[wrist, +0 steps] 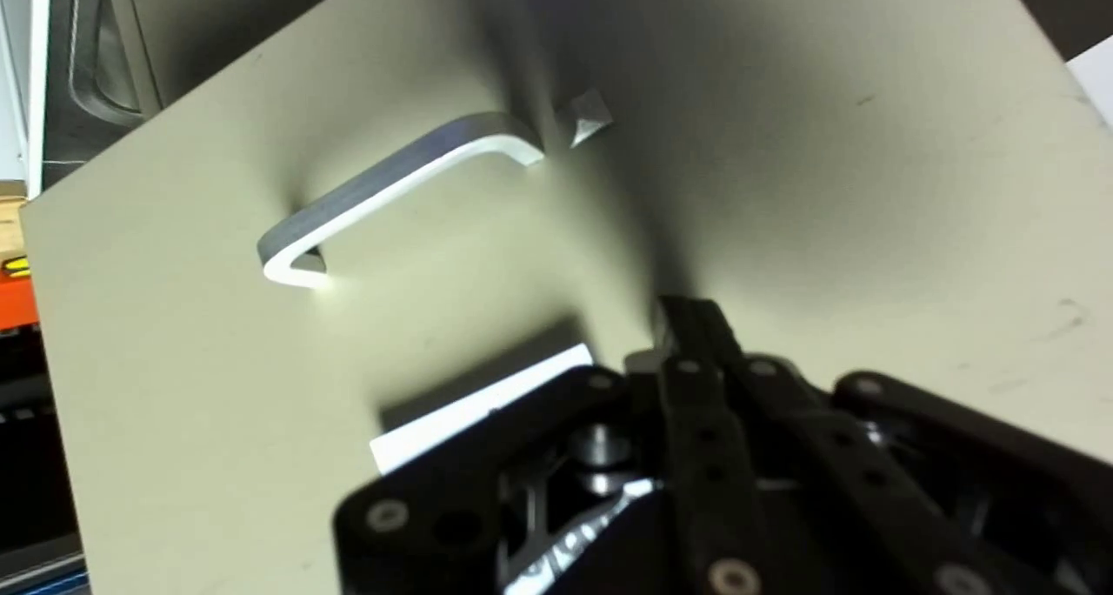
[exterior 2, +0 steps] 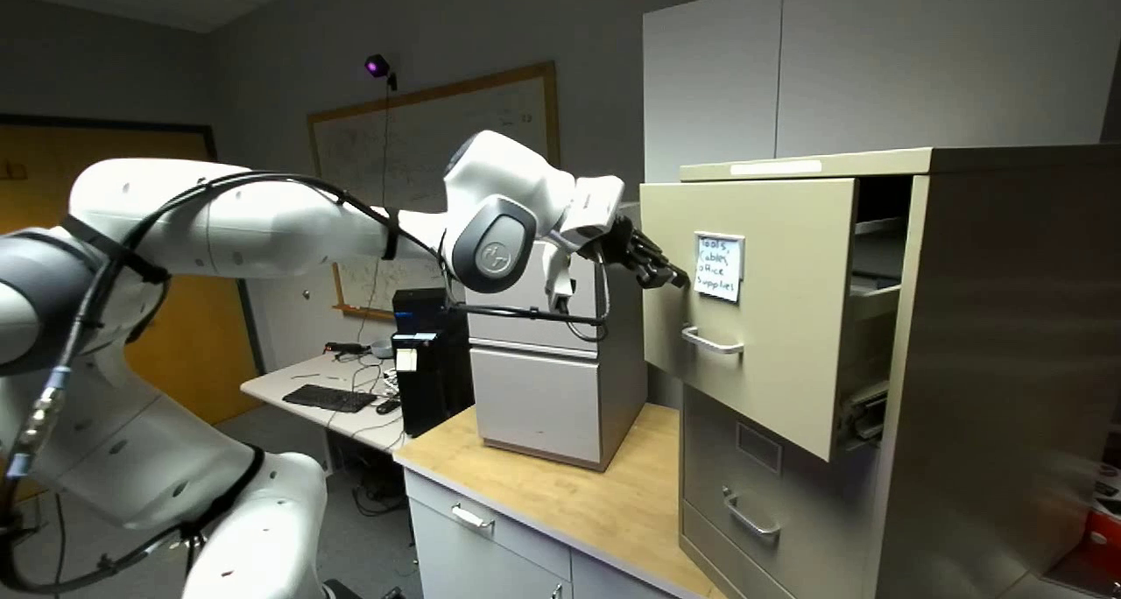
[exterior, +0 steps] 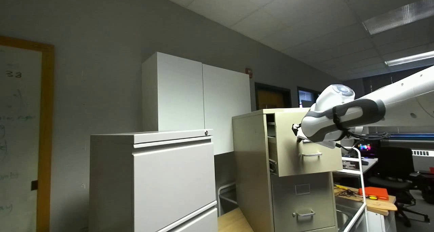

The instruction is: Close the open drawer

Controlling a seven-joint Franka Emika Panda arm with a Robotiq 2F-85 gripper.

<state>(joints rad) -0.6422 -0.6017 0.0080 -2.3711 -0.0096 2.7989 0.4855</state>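
Observation:
The drawer is the top one of the tall beige filing cabinet (exterior: pixel 251 164). In both exterior views the drawer (exterior: pixel 288 143) (exterior 2: pixel 779 345) stands partly pulled out, with a dark gap along its side. Its flat front (wrist: pixel 217 360) fills most of the wrist view. A metal handle (exterior 2: pixel 711 342) (wrist: pixel 391 182) and a white label (exterior 2: pixel 718 268) (wrist: pixel 478 411) are on the front. My gripper (exterior 2: pixel 679 277) (wrist: pixel 696 317) is shut, its fingertips together with nothing between them. It points at the front beside the label, above the handle. I cannot tell whether the tips touch it.
The cabinet's lower drawer (exterior: pixel 301 203) (exterior 2: pixel 771 494) is shut below. A pale grey cabinet (exterior: pixel 174 184) (exterior 2: pixel 536 398) stands beside it on a wooden counter (exterior 2: pixel 543 494). White wall cabinets (exterior: pixel 227 106) hang behind. A white metal frame (exterior: pixel 361 184) stands on the far side.

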